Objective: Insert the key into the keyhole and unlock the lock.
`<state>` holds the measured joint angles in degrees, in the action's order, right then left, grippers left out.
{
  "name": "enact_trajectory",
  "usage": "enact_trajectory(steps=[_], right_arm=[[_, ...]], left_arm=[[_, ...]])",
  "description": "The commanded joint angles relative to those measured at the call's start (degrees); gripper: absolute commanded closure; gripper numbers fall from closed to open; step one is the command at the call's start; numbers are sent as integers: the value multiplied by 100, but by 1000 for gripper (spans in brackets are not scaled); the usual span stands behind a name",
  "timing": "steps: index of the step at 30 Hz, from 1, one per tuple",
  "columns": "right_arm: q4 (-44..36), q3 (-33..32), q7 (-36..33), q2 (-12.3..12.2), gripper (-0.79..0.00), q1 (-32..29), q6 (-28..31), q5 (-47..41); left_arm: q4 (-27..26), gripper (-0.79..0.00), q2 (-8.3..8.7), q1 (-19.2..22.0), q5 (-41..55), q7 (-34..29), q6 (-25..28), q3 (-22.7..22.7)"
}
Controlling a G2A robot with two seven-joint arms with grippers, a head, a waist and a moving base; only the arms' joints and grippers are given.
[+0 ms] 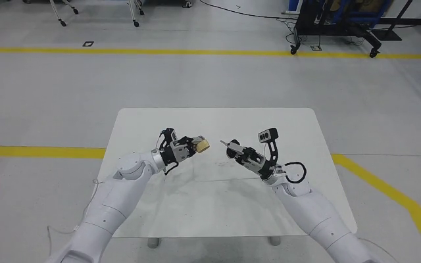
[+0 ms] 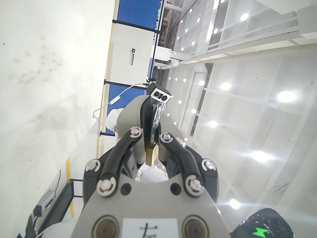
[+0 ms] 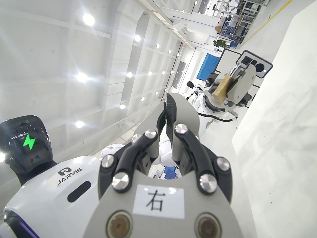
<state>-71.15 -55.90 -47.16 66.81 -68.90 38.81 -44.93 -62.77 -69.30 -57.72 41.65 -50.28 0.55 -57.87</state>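
A brass padlock (image 1: 201, 144) is held above the white table (image 1: 131, 131) by my left gripper (image 1: 194, 145), which is shut on it. In the left wrist view the brass body (image 2: 150, 154) shows between the fingers (image 2: 131, 115). My right gripper (image 1: 235, 150) is shut on a small silver key (image 1: 225, 143) that points toward the padlock across a short gap. From the right wrist view the padlock (image 3: 221, 88) sits ahead and off to one side of my shut right gripper (image 3: 166, 105). The key is hidden edge-on between the pads.
Both arms hover over the middle of the table, with bare tabletop (image 1: 217, 204) around them. A black cable loop (image 1: 296, 172) hangs off the right forearm. Beyond the far edge lie open floor, a yellow line (image 1: 197, 51) and a black cart (image 1: 335, 26).
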Motion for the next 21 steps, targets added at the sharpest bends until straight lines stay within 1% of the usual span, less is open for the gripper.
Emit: enact_trajectory(steps=[1,4,8,12,16,18,21], right_arm=[[-33,1,302,14,0,-32,-106,160],[-138,79,1092,56,0,-209,-228,691],[-349,218,2123,116,0,-426,-829,1249],[-558,261,2633,139,0,-510,-1522,1604],[-878,235,3216,160,0,-611,-1983,1921],[-1014,245,3349,169,0,-645,-2164,2087],[-1131,260,3404,187,0,-661,-2363,2198]], left_arm=[[-27,0,-20,-43,-126,341,-81,53],[-24,0,-47,-46,-268,656,-111,102],[-35,0,-83,23,-374,889,-195,138],[39,0,-108,121,-552,1065,-252,164],[73,0,-136,174,-680,1145,-244,198],[84,0,-153,178,-659,1145,-246,208],[81,0,-168,187,-837,1315,-199,231]])
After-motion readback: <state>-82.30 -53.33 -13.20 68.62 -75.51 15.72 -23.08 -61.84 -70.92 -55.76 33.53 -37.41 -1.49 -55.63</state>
